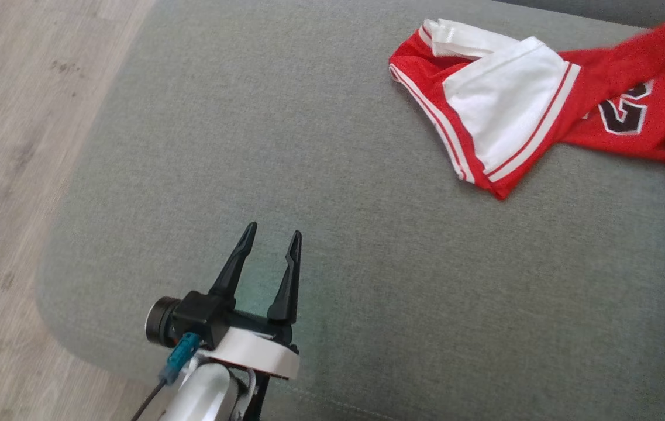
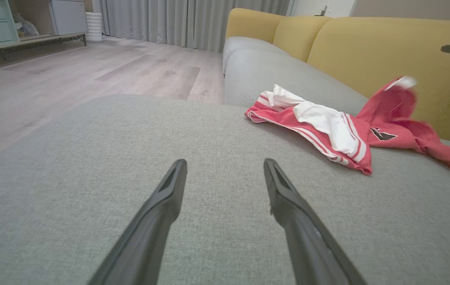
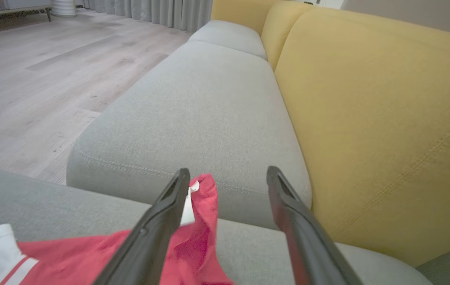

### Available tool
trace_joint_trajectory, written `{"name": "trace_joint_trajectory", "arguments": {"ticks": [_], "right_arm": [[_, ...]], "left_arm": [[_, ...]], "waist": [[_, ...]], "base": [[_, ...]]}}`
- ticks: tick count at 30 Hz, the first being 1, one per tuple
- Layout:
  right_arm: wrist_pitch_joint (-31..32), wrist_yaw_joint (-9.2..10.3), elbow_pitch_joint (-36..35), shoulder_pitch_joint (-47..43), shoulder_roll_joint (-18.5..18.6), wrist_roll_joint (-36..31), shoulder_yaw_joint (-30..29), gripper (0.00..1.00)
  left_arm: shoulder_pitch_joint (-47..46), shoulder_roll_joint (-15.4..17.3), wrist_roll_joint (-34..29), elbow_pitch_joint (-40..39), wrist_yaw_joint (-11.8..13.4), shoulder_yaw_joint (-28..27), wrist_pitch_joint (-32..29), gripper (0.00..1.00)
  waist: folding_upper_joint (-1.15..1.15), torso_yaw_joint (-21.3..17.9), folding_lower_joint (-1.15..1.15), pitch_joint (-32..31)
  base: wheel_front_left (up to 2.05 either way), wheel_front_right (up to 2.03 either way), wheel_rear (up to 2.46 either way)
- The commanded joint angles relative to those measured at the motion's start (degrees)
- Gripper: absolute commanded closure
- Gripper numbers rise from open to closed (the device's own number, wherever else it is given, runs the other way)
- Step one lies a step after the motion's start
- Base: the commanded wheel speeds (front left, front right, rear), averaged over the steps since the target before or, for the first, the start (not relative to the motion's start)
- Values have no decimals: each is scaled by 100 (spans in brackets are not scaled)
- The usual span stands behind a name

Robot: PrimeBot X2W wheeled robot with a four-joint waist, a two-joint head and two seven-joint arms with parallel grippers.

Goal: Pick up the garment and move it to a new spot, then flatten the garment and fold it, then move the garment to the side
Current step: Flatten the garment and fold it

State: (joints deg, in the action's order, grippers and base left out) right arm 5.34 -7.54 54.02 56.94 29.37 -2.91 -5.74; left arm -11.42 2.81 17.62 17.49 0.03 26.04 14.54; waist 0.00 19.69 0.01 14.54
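One red-and-white basketball jersey [image 1: 507, 105], crumpled at the upper right of the head view, part of a black number on its red cloth. Lies on the grey seat cushion [image 1: 332, 175] and runs off the right edge of the frame. Seen from the left wrist, jersey [image 2: 327, 126] sprawled right of centre, white panel uppermost, one red end raised and blurred against the yellow back cushions [image 2: 367, 43]. Seen from the right wrist, jersey [image 3: 70, 257] spread along the bottom edge. A red fold with a white tag [image 3: 190, 213] stands up just beside the left-hand finger, blurred too.

Around that fold, right gripper [image 3: 228, 172] with fingers spread wide, not closed on the cloth; touching it or not, cannot tell. Left gripper [image 1: 274, 234] at the lower left of the head view, well apart from the jersey, fingers parted over bare cushion — same spread in its own wrist view [image 2: 225, 164].

Beyond the sofa, pale wooden floor [image 1: 16, 146] down the left of the head view; grey curtains [image 2: 169, 19] along the top of the left wrist view.
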Motion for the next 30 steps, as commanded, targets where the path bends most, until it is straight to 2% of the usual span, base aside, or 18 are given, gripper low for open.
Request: {"name": "trace_joint_trajectory", "arguments": {"ticks": [1, 6, 10, 15, 17, 19, 20, 23, 27, 30], "right_arm": [[-184, 5, -82, 48, -87, -94, 21, 0], [-860, 5, 246, -83, -671, -138, 14, 0], [-1521, 5, 255, -234, -1236, 141, 363, 0], [-1943, 5, -228, -807, -1908, 825, 859, 0], [-1974, 5, -423, -999, -2017, 976, 933, 0], [-2011, 5, -901, -1467, -2216, 1281, 1033, 0], [-2025, 5, -1439, -2030, -2377, 1519, 1142, 0], [-2031, 5, -2398, -3035, -2554, 1777, 1164, 0], [-2033, 5, -3533, -4245, -2641, 2060, 1314, 0], [-2033, 5, -4073, -4732, -2646, 2310, 1606, 0]], "left_arm": [[-134, 8, 7, -168, 42, -173, 46, 0], [-127, 8, -148, -148, 14, -367, 46, 0], [-133, 38, -271, -157, -37, -560, 46, 0], [-154, 97, -380, -142, -103, -755, 46, 0], [-155, 108, -394, -136, -112, -790, 46, 0], [-148, 120, -401, -123, -125, -865, 46, 0], [-128, 137, -412, -97, -145, -920, 46, 0], [-85, 153, -426, -50, -180, -972, 46, 0], [-72, 180, -440, 6, -198, -1046, 46, 0], [-104, 213, -463, 55, -222, -1085, 46, 0]], "waist": [[0, -62, -1, -49], [0, -412, -1, -254], [0, -837, -1, -441], [0, -1364, -1, -671], [0, -1461, -1, -701], [0, -1653, -1, -751], [0, -1831, -1, -788], [0, -2068, -1, -814], [0, -2369, -1, -752], [0, -2580, -1, -678]], "base": [[0, 0, 0], [0, 0, 0], [0, 0, 0], [0, 0, 0], [0, 0, 0], [0, 0, 0], [0, 0, 0], [0, 0, 0], [0, 0, 0], [0, 0, 0]]}}
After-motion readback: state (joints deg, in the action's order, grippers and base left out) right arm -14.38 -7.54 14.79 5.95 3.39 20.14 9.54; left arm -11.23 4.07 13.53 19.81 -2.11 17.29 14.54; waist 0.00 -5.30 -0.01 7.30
